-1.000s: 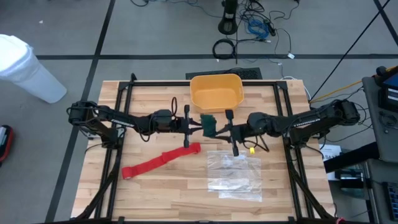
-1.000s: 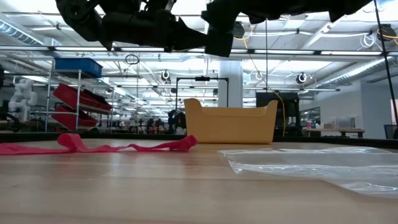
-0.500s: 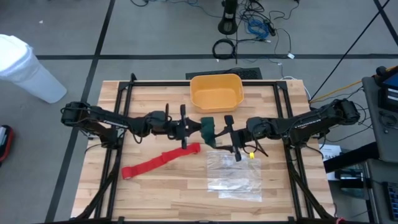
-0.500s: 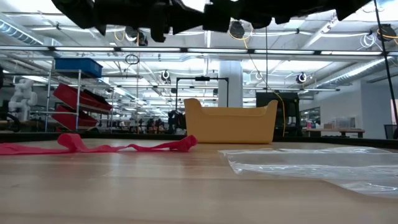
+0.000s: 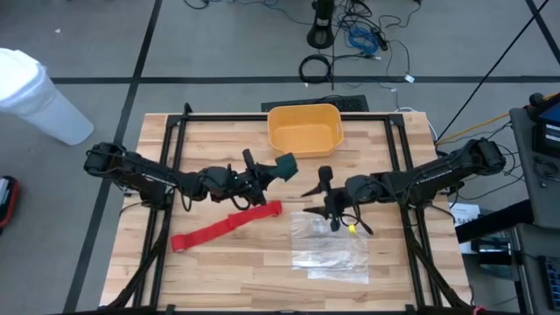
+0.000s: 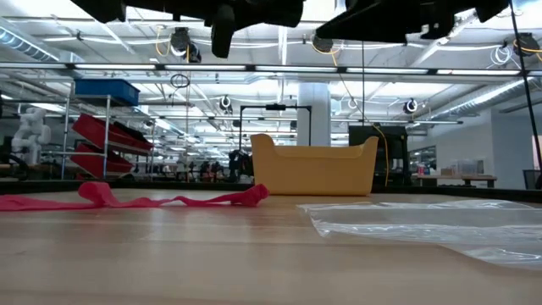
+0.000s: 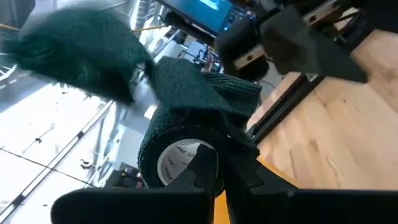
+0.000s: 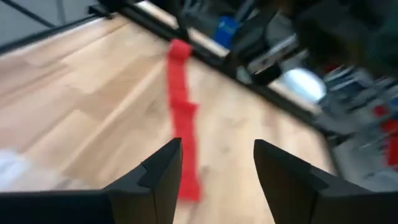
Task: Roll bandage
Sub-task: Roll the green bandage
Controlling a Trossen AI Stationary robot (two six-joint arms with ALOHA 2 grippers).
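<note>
Bandage [image 5: 227,227], the red strip, lay flat on the bench [image 5: 227,271], slanting from its left front toward the middle, untouched by either arm. The left tool [image 5: 262,175] was clamped on a dark green roll of wrap [image 7: 186,134], held above the bench near the centre; a loose flap of it blurred in the left wrist view. The right tool [image 5: 327,194] stood wide and bare, over the far edge of a clear plastic bag [image 5: 331,249]. A yellow bin [image 5: 304,129] sat at the back; its inside looked bare.
</note>
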